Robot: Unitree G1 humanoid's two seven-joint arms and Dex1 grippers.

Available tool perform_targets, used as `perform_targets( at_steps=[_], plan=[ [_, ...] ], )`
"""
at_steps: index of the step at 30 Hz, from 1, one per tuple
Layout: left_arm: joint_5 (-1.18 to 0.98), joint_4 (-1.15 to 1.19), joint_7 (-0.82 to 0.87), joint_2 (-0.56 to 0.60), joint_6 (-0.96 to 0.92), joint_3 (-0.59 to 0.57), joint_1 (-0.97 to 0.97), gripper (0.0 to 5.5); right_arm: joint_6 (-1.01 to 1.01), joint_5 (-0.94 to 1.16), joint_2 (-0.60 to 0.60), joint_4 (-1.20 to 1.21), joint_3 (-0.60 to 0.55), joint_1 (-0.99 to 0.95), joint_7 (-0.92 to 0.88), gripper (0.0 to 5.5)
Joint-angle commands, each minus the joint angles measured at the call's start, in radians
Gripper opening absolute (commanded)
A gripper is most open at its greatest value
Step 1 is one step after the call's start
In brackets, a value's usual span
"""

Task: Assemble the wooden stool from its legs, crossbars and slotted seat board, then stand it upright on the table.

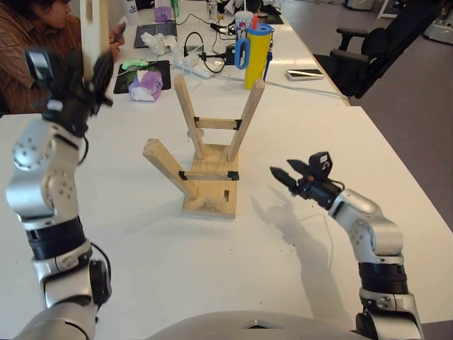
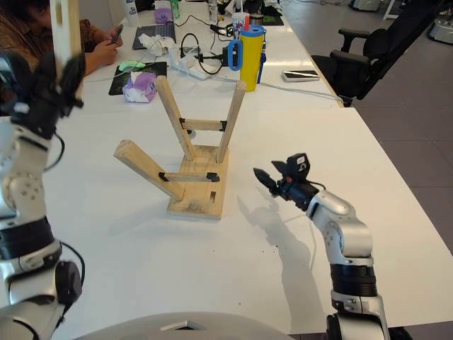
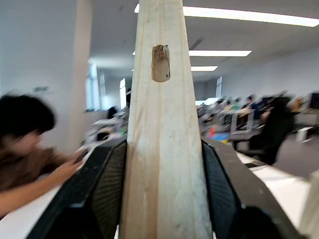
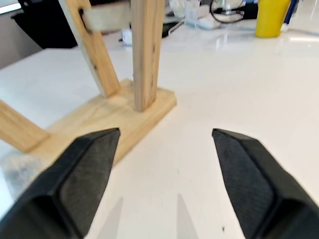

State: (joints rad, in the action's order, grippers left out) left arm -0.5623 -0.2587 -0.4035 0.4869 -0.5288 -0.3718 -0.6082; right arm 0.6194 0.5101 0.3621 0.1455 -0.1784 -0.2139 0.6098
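Clenching an upright leg (image 3: pixel 160 99), left claw (image 3: pixel 163 144) sits high; right claw (image 4: pixel 165 132), released, seemingly hovers beside stool (image 1: pixel 211 202).

Bare table (image 1: pixel 297 241) is seen between the right gripper (image 1: pixel 280 167) and the board (image 1: pixel 212 202), but the way over the board is blocked by three legs (image 1: pixel 185 106) and two crossbars (image 1: pixel 216 123), and the far side is crowded by a bottle (image 1: pixel 256 57).

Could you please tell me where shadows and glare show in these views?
Left eye view: the right gripper casts a soft shadow on the white table beside the pale wooden seat board. Left wrist view: bright ceiling light strips glare behind the pale wooden leg in the left gripper. Right wrist view: two finger shadows on the table.
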Motion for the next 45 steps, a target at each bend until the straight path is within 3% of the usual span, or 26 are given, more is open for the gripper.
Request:
perform_targets(
  at_steps=[1, 9, 15, 26, 42, 45],
  plan=[
    [-0.238, -0.118, -0.084, -0.002, -0.177, 0.086, -0.092, 2.06, 0.165, 0.233, 0.040, 0.052, -0.097, -0.094, 0.058, 3.42],
    [-0.400, -0.165, -0.174, -0.077, -0.293, 0.267, 0.053, 2.06, 0.499, 0.722, 0.195, 0.052, -0.229, -0.143, 0.204, 4.63],
    [-0.506, -0.150, -0.229, -0.079, -0.373, 0.301, 0.082, 2.06, 0.561, 0.956, 0.237, -0.038, -0.274, -0.259, 0.149, 4.65],
    [-0.543, -0.216, -0.260, -0.024, -0.452, 0.374, 0.166, 2.06, 0.560, 1.078, 0.257, -0.068, -0.243, -0.303, 0.104, 4.65],
    [-0.573, -0.178, -0.294, 0.023, -0.473, 0.356, 0.163, 2.06, 0.580, 1.094, 0.302, -0.073, -0.213, -0.268, 0.194, 2.32],
    [-0.571, -0.181, -0.291, 0.020, -0.467, 0.356, 0.161, 2.06, 0.564, 1.060, 0.295, -0.069, -0.201, -0.266, 0.215, 2.20]
  ],
)
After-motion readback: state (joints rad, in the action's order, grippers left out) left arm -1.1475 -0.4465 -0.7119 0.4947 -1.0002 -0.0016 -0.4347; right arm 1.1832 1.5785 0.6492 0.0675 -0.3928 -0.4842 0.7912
